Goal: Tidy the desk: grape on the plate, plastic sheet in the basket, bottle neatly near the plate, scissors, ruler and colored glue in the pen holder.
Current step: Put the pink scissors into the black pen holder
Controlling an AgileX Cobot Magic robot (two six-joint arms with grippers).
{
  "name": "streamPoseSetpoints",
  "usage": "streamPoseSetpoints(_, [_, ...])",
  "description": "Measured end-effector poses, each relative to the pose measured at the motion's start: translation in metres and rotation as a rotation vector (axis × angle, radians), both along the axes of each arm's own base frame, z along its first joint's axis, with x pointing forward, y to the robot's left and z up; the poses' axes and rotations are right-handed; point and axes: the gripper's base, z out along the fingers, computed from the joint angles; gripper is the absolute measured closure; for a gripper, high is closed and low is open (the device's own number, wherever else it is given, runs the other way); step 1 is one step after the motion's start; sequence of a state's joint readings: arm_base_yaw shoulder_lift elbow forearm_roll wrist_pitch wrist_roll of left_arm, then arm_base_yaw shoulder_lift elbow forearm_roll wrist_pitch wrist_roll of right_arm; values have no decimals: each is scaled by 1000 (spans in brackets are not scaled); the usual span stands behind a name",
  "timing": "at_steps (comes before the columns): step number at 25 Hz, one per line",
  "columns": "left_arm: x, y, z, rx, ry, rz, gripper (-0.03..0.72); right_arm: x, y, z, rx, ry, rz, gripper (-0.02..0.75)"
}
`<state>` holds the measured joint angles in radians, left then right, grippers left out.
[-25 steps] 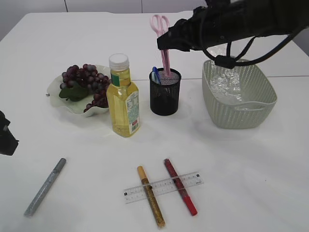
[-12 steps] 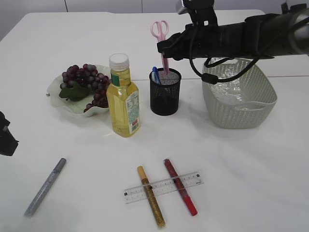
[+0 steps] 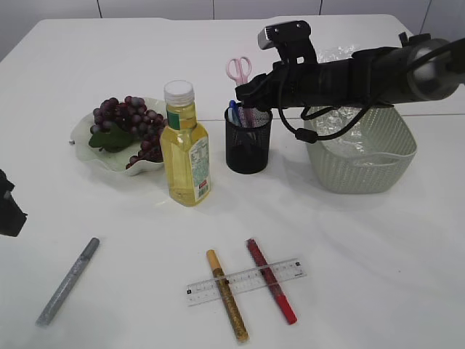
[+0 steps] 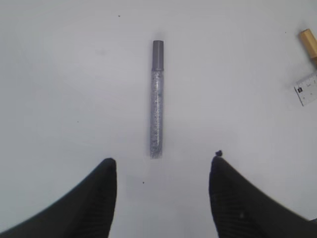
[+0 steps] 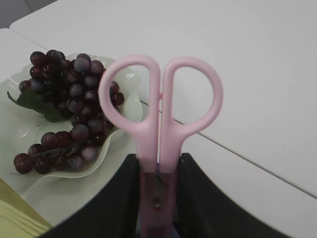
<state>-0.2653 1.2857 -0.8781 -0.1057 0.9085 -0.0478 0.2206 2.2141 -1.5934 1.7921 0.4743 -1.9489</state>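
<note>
The right pincer (image 3: 247, 93) is clamped on the pink-handled scissors (image 5: 161, 114), blades down inside the black mesh pen holder (image 3: 248, 138), where a blue pen (image 3: 234, 113) also stands. The left pincer (image 4: 161, 171) hangs open and empty above the silver glitter pen (image 4: 156, 99), which lies on the white worktop (image 3: 363, 247). The grapes (image 3: 127, 120) lie on the pale green plate (image 3: 102, 156), the bottle (image 3: 185, 145) stands just beside it, crumpled plastic sheet (image 3: 341, 131) fills the basket (image 3: 363, 171), and the clear ruler (image 3: 245, 281) lies across the gold glitter pen (image 3: 227, 296) and red glitter pen (image 3: 271, 281).
</note>
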Motion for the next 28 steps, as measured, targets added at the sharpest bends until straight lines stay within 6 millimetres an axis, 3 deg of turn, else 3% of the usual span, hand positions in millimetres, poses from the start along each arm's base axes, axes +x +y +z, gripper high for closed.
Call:
streamPoseSetpoints(7, [-1, 0, 0, 3, 14, -1, 255, 0, 0, 1, 20, 15, -10, 365])
streamPoseSetpoints(11, [-2, 0, -1, 5, 20, -2, 255, -2, 0, 14, 56, 19, -27, 339])
streamPoseSetpoints(14, [-2, 0, -1, 6, 24, -3, 255, -9, -2, 41, 82, 43, -36, 334])
streamPoseSetpoints(20, [-2, 0, -1, 6, 27, -3, 255, -50, -9, 100, -5, 228, 4, 332])
streamPoseSetpoints(25, [-3, 1, -1, 7, 29, -3, 255, -86, -17, 119, -222, 413, -25, 332])
streamPoseSetpoints(28, [-3, 1, -1, 7, 29, -3, 254, -103, -7, 121, -366, 453, -14, 332])
